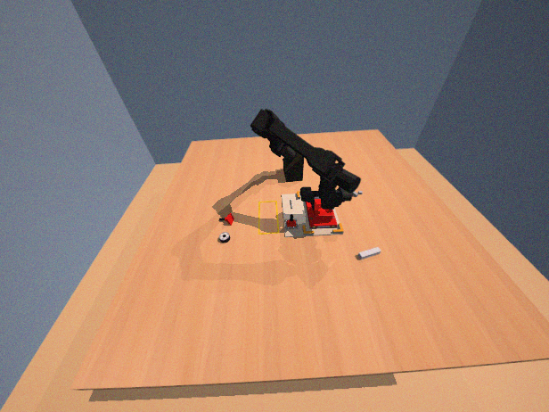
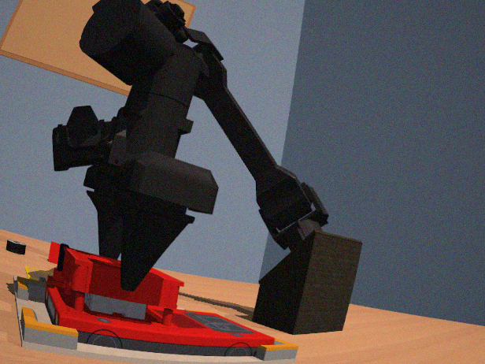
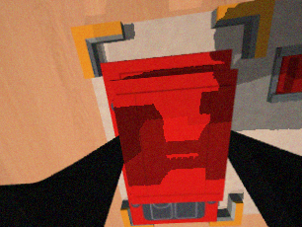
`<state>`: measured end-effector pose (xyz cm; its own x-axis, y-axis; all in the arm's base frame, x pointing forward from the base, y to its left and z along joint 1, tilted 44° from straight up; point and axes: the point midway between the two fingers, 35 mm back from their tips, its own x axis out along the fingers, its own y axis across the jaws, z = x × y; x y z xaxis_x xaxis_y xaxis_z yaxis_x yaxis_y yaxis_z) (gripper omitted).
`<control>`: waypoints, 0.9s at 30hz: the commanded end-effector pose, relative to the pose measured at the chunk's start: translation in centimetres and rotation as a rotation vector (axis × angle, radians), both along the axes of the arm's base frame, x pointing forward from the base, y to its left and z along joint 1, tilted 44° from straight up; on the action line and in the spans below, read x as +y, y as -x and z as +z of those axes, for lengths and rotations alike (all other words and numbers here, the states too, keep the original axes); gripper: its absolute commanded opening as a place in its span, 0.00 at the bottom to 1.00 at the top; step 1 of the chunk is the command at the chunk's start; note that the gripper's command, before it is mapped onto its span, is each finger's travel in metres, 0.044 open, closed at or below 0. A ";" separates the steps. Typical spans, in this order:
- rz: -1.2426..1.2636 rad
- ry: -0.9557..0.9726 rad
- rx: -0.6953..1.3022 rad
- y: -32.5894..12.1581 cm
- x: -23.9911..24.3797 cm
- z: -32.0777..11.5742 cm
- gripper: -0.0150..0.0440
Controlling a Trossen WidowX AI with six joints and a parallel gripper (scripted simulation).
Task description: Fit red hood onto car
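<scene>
The red hood (image 2: 171, 293) (image 3: 185, 118) is between the fingers of my gripper (image 2: 119, 272) (image 3: 172, 137), which is shut on its two long sides. The hood is held above the red chassis (image 2: 220, 331) (image 3: 163, 59), roughly lined up with it, with a gap to the deck. Two pegs show in the exterior view below the near corner bosses; whether their tips are inside the holes I cannot tell. The far pegs are hidden. The grey engine block (image 2: 114, 306) shows under the hood. The chassis sits in the jig (image 2: 51, 335) (image 3: 158, 41).
A pale fixture (image 1: 292, 202) holding a small red part stands beside the jig. A yellow outline (image 1: 259, 218), a wheel (image 1: 224, 237) (image 2: 16, 247) and a small red piece (image 1: 229, 218) lie left of it. A white bar (image 1: 369, 253) lies to the front right.
</scene>
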<state>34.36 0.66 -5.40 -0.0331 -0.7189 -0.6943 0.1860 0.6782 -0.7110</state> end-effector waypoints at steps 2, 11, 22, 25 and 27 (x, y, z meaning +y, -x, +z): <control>0.003 -0.003 0.006 0.1 0.0 -0.1 0.25; 0.003 -0.003 0.006 0.2 0.0 -0.1 0.25; 0.003 -0.003 0.006 0.2 -0.1 -0.2 0.25; 0.003 -0.003 0.006 0.1 -0.2 -0.2 0.25; 0.003 -0.003 0.006 0.1 -0.3 -0.3 0.25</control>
